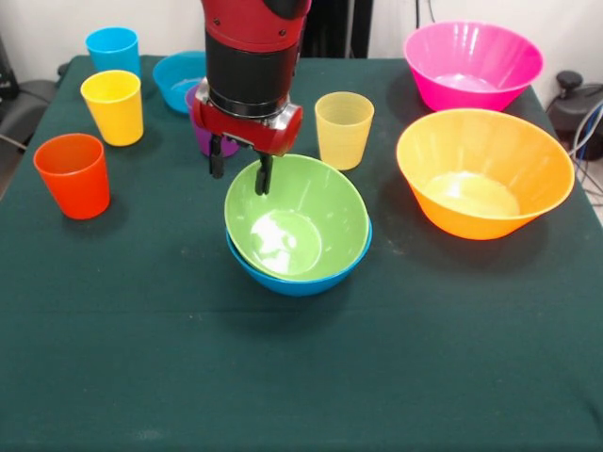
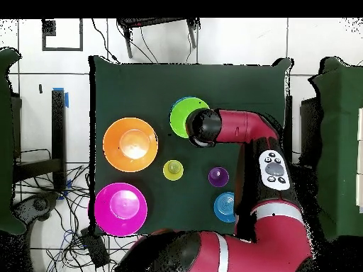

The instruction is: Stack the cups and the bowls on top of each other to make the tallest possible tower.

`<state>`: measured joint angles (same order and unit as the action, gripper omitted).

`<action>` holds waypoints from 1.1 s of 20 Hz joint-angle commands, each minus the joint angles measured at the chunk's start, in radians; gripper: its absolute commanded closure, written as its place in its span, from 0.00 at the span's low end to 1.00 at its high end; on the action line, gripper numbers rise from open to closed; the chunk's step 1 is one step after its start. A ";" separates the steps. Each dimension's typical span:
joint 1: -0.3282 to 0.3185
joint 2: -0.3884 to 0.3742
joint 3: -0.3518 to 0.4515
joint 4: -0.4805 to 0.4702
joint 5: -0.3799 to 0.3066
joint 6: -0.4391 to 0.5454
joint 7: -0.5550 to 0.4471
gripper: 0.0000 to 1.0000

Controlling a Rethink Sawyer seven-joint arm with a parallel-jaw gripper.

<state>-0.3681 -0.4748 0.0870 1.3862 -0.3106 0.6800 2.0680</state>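
Near the middle of the table (image 1: 141,377), the green bowl (image 1: 300,221) sits nested in the medium blue bowl (image 1: 301,281), tilted a little, so only a blue crescent shows under its near rim. The jaws of the gripper (image 1: 239,172) stand spread apart, straddling the green bowl's far rim: one finger dips inside the bowl, the other hangs outside it, and whether they press the rim cannot be told. The large orange-yellow bowl (image 1: 485,174) stands alone toward one side edge, with the pink bowl (image 1: 473,64) behind it near the far corner. The pale yellow-green cup (image 1: 344,129) stands just beyond the green bowl. Along the opposite side edge stand the orange cup (image 1: 73,175), yellow cup (image 1: 113,106) and blue cup (image 1: 113,50). The small blue bowl (image 1: 179,79) and purple cup (image 1: 203,138) lie partly hidden behind the arm.
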 commanded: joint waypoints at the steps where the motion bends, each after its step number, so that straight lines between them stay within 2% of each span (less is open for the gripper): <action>1: 0.004 0.049 0.086 -0.003 -0.071 0.035 -0.153 0.00; 2: 0.008 0.042 0.086 -0.010 -0.064 0.053 -0.152 0.00; 6: 0.050 -0.026 0.081 -0.087 -0.026 0.238 -0.157 0.00; 13: 0.115 -0.029 0.084 -0.210 -0.009 0.371 -0.098 0.00; 15: 0.134 -0.019 0.082 -0.244 -0.008 0.392 -0.071 0.00; 22: 0.198 0.049 0.062 -0.348 -0.024 0.357 0.009 0.00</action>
<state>-0.2196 -0.4937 0.0878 1.1586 -0.3116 0.9951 2.0680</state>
